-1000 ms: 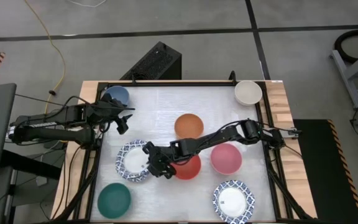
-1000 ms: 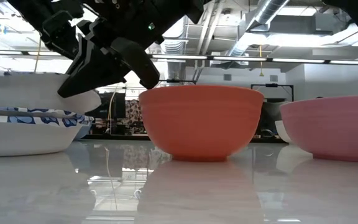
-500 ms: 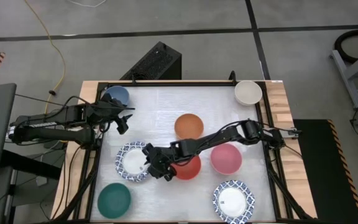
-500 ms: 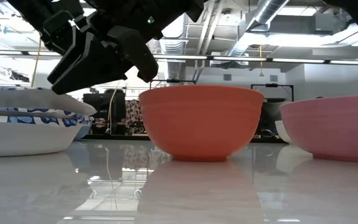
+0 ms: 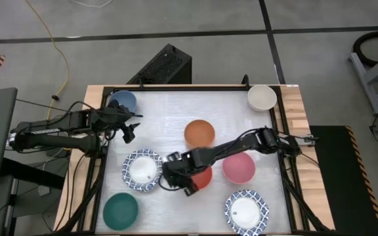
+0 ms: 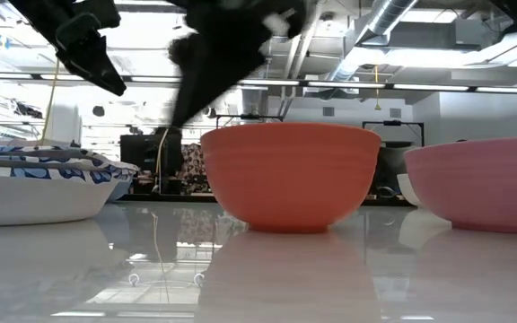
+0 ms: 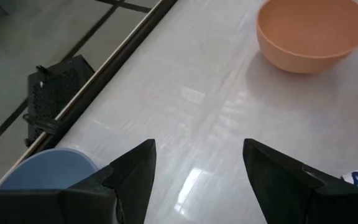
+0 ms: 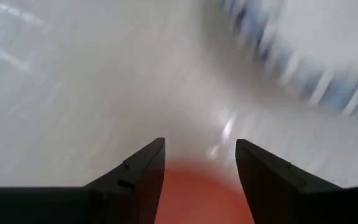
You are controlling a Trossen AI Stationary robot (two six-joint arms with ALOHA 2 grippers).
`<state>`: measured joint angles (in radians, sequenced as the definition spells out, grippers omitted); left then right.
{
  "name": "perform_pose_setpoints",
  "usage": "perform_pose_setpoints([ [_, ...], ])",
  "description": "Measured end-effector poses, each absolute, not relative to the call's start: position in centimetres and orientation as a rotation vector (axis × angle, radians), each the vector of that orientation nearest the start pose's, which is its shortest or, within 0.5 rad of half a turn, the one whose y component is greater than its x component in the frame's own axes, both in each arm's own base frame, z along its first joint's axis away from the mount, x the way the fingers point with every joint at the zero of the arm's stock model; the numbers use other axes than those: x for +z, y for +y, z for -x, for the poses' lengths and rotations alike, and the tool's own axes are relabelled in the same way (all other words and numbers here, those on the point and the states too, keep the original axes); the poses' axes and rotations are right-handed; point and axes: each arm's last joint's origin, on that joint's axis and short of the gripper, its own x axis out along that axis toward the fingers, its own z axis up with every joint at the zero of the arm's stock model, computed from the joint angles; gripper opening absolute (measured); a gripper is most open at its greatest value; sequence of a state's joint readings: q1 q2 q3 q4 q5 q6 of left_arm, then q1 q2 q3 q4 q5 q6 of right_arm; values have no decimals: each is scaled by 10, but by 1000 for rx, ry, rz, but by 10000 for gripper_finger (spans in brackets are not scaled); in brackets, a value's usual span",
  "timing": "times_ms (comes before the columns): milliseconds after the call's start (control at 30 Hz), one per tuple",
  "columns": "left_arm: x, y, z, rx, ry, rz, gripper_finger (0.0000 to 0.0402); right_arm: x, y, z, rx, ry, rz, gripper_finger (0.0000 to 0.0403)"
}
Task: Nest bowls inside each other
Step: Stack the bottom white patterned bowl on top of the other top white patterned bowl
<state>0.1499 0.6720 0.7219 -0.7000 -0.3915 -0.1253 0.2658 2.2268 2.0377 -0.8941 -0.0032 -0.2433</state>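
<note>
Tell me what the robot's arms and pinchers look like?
Both arms are dark, nearly black, built from jointed sections with thin cables running along them. The left gripper and the right gripper each end in two flat, dark fingers that taper to pointed tips, like little wedges.

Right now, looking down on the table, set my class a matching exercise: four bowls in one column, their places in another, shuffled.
Bowls:
1. cream bowl
2. green bowl
3. blue bowl
4. red bowl

Places:
A. under the right gripper
B. far right corner
C. near left corner
D. far left corner, by the left gripper

Pairs: 1-B, 2-C, 3-D, 4-A
</note>
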Motion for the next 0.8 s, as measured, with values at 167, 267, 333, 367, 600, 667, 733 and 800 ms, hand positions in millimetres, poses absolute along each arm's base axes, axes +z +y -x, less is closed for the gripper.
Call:
perform_pose_setpoints([
  [167, 283, 30, -127, 558, 622, 30, 232, 237, 137, -428, 268, 1392, 151, 218],
  [267, 283, 30, -127, 555, 623, 28, 232, 235, 150, -411, 248, 1541, 78, 218],
  [333, 283, 30, -127, 556, 622, 28, 232, 236, 161, -403, 265, 1587, 43, 218],
  [367, 283, 30, -127, 556, 622, 29, 232, 236, 166, -401, 276, 1590, 38, 218],
  [600, 283, 30, -127, 555, 621, 28, 232, 263, 192, -382, 257, 1484, 73, 218],
  [667, 283, 30, -127, 556, 620, 28, 232, 272, 194, -379, 219, 1426, 108, 218],
  [733, 283, 30, -127, 556, 620, 28, 232, 283, 193, -374, 190, 1402, 82, 218],
  [800, 283, 30, -127, 556, 621, 27, 232, 294, 193, -365, 144, 1400, 27, 218],
])
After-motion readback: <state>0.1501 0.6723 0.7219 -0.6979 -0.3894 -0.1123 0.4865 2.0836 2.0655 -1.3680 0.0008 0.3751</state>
